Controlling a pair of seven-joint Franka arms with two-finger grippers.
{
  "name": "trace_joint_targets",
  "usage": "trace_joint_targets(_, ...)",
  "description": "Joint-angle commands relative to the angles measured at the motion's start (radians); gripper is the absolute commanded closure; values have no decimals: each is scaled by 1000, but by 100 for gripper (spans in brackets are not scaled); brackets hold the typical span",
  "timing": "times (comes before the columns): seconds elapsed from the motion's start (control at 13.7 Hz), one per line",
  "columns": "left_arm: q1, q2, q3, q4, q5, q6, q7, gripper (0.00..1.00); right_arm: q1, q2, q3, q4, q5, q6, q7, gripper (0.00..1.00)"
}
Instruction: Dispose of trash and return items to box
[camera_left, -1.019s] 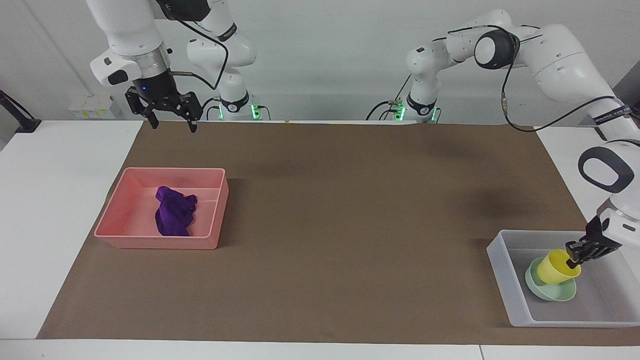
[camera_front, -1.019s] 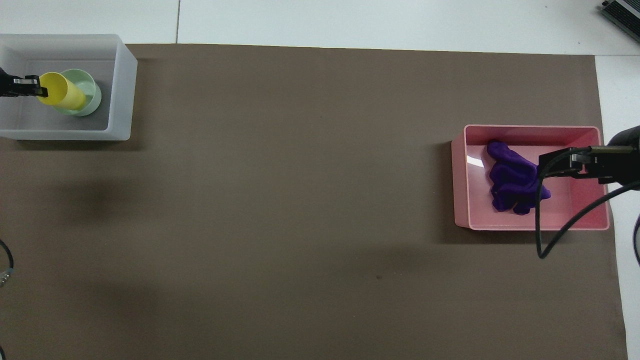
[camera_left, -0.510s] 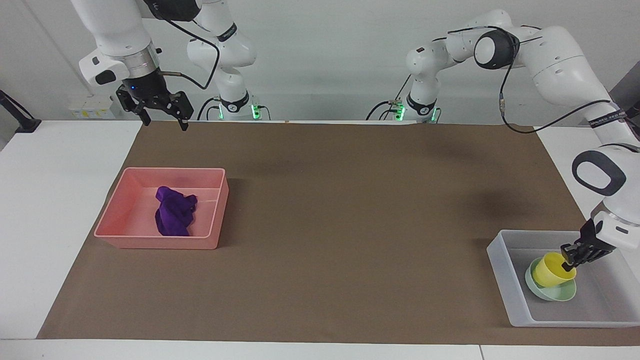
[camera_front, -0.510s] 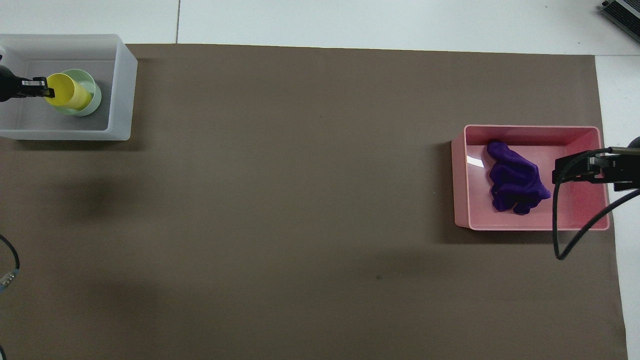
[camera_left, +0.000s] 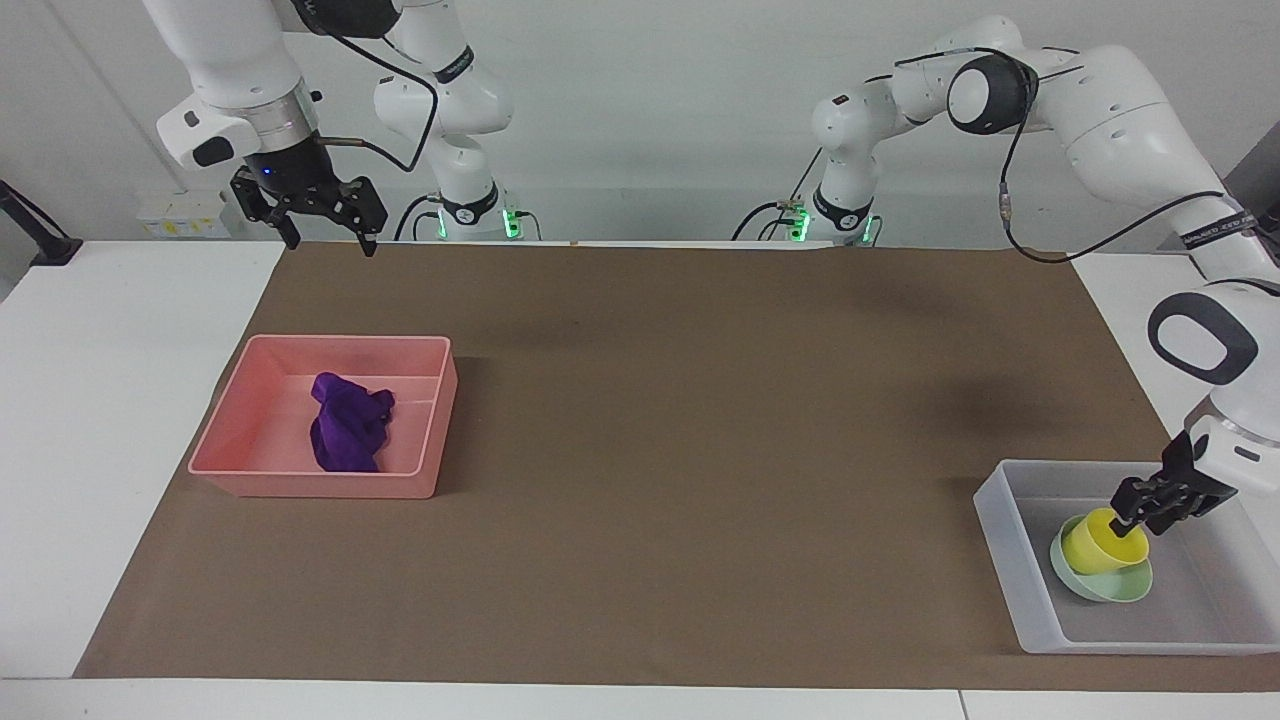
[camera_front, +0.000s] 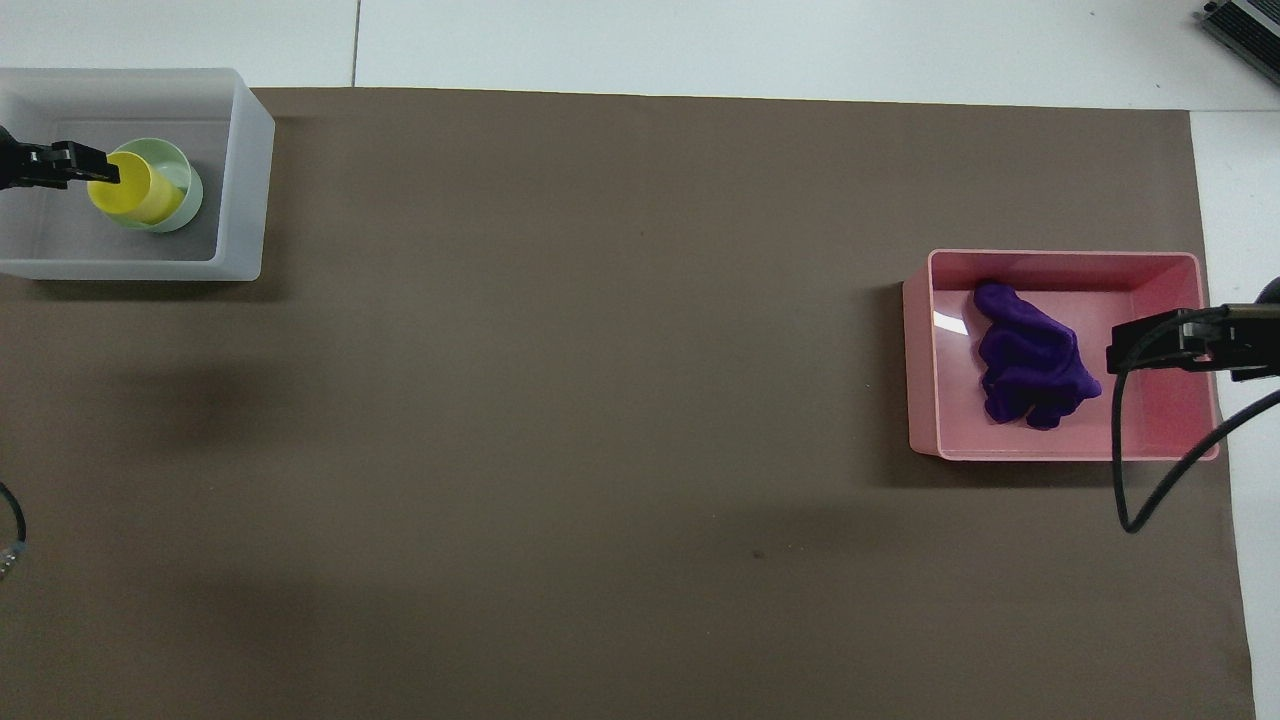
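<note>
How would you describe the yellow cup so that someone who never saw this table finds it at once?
Look at the translucent grey-white tray at the left arm's end of the brown mat. Inside it sits a pale mint-green bowl, and the yellow cup rests tilted in that bowl. It is the only yellow thing, taller and narrower than the bowl.

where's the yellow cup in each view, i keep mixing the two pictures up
Facing view: the yellow cup shows low at the picture's right edge, in the green bowl.
Overhead view: the yellow cup shows at the upper left, in the same bowl.
Shared landmark: the grey-white tray holding both, at the left arm's end of the table.
</note>
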Motion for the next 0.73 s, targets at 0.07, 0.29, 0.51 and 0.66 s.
trace_joint_targets(0.07,-44,-262,7,-243,-8,-23,12,0,-14,-14,3,-6,7,-12,-37,0)
trace_joint_targets(0.29,-97,-421,8,-394,-8,-51,3,0,-15,-15,3,-15,7,-12,-30,0)
trace_joint_targets(0.51,-147,-497,8,-435,-8,-113,-14,0,-17,-20,4,-21,9,-12,-30,0)
trace_joint_targets(0.66,-167,-534,8,-434,-8,-172,-22,0,-17,-16,4,-6,30,-10,-28,0)
